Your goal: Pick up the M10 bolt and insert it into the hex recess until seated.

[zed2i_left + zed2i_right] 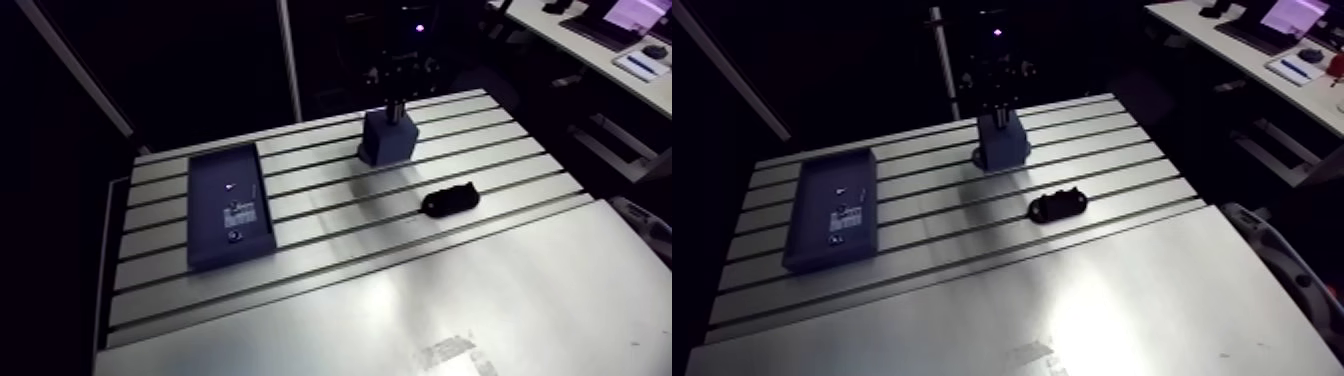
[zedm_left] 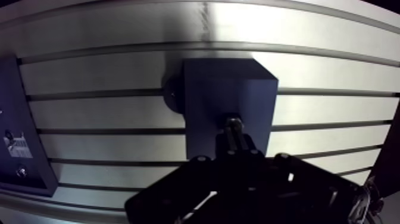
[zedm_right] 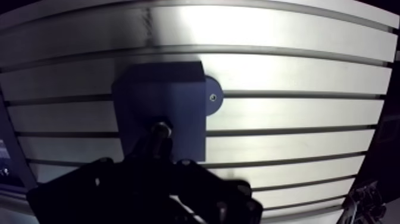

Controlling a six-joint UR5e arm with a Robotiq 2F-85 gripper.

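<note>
My end effector (image 2: 236,146) is clamped on the bolt (image 2: 233,124), which is over the top of the block (image 2: 208,89) on the desk (image 2: 333,71). I judge this to be the insertion step. Next I need to align the bolt with the recess, which I cannot see, and press straight down until it seats.

The gripper (image 2: 235,138) is black, with two slim fingers (image 2: 226,144) on angular link plates (image 2: 178,190) with round screws (image 2: 200,159). The dark wrist (image 1: 400,75) carries a small violet light (image 1: 418,27).

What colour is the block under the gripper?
Dark blue; the block shows best in the wrist view.
</note>
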